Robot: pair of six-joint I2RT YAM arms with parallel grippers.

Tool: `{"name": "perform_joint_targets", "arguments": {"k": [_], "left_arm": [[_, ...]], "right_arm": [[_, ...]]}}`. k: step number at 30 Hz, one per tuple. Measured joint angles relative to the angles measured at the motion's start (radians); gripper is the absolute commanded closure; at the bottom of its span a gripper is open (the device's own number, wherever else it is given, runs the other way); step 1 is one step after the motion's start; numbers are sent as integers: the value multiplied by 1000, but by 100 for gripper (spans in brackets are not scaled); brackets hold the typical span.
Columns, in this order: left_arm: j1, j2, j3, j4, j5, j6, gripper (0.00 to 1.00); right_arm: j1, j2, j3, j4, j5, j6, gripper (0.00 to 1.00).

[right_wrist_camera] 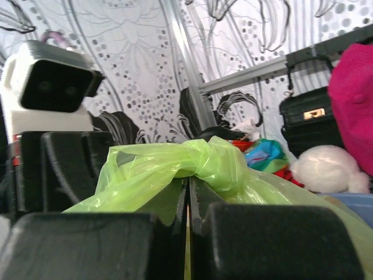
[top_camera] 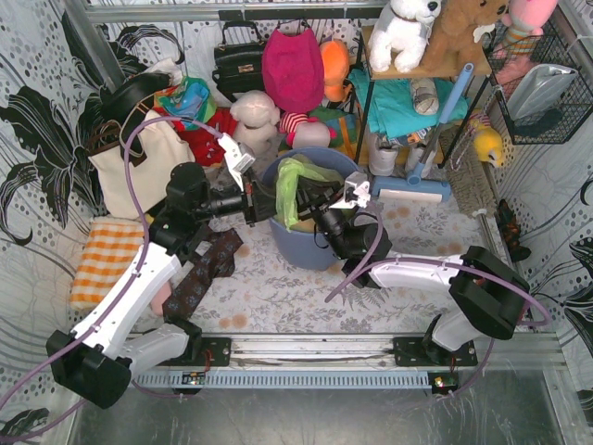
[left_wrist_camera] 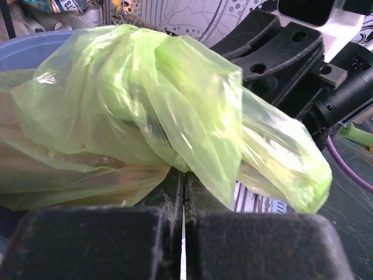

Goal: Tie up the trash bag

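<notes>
Seemingly pinched, the trash bag point(left_wrist_camera: 145, 105) bunches above the left end effector point(left_wrist_camera: 184, 189).

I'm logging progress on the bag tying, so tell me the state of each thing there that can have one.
trash bag: sitting in the bin, top gathered into a knot-like twist, pinched from both sides.
left gripper: shut on the trash bag.
right gripper: shut on the trash bag.
bin: upright, holding the bag.
</notes>
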Motion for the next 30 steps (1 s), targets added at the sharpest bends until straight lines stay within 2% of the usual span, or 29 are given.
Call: {"name": "perform_joint_targets", "arguments": {"k": [7, 13, 16, 23, 30], "left_arm": [[-3, 3, 0, -16, -10, 5, 100], [-3, 3, 0, -38, -45, 16, 64], [-3, -5, 1, -70, -84, 27, 53], [-3, -107, 10, -141, -240, 55, 46], [-3, -199, 66, -165, -369, 71, 45]], "right_arm": [[0, 13, 2, 60, -122, 2, 100], [-2, 43, 2, 88, -205, 11, 100], [-7, 50, 8, 97, -238, 13, 100], [-19, 54, 10, 105, -282, 31, 100], [-31, 54, 4, 106, -346, 31, 100]]}}
